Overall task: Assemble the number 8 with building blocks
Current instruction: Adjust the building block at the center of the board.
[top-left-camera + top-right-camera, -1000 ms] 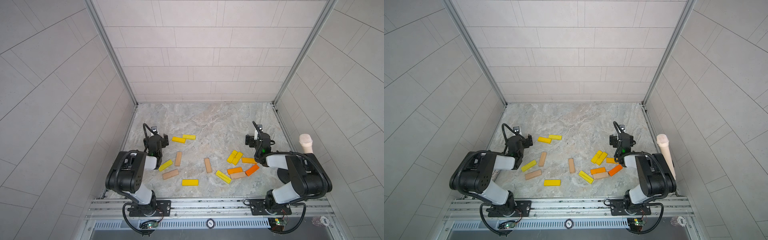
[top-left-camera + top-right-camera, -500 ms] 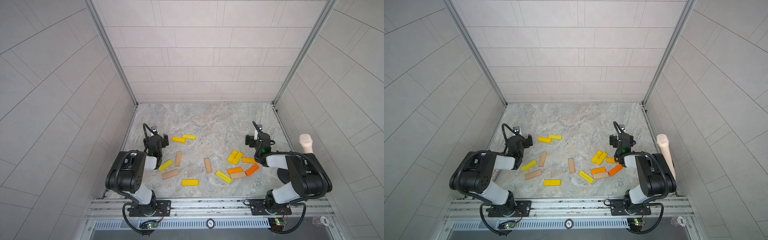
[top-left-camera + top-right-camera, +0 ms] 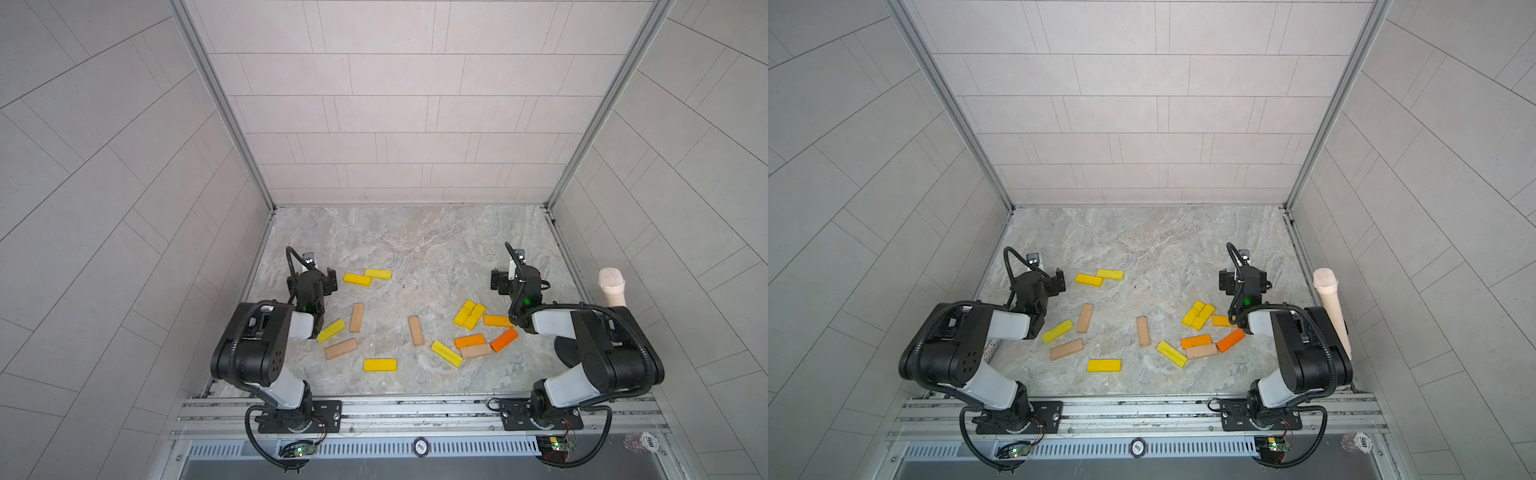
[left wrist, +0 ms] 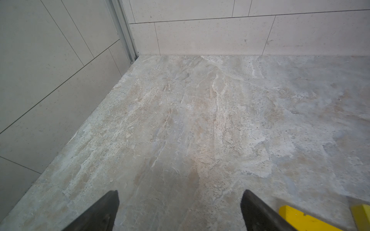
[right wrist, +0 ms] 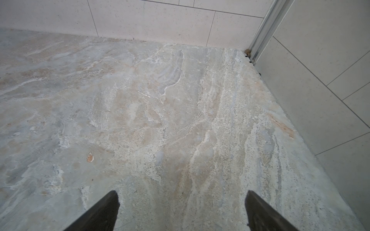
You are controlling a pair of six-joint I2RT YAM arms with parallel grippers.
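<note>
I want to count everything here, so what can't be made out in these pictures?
Orange wooden bar: one end under the right arm, in both top views.
Beige microphone: lower handle behind the right arm in a top view.
Glittery silver object: mostly behind the left arm in a top view; unidentifiable.
Two yellow wooden bars: cut off by the left wrist view's edge.

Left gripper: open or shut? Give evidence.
Open. The left gripper shows its fingers wide apart over the tabletop, holding nothing.

Bright, even overhead light, soft shadows, wide-angle edge distortion, sharp focus
</note>
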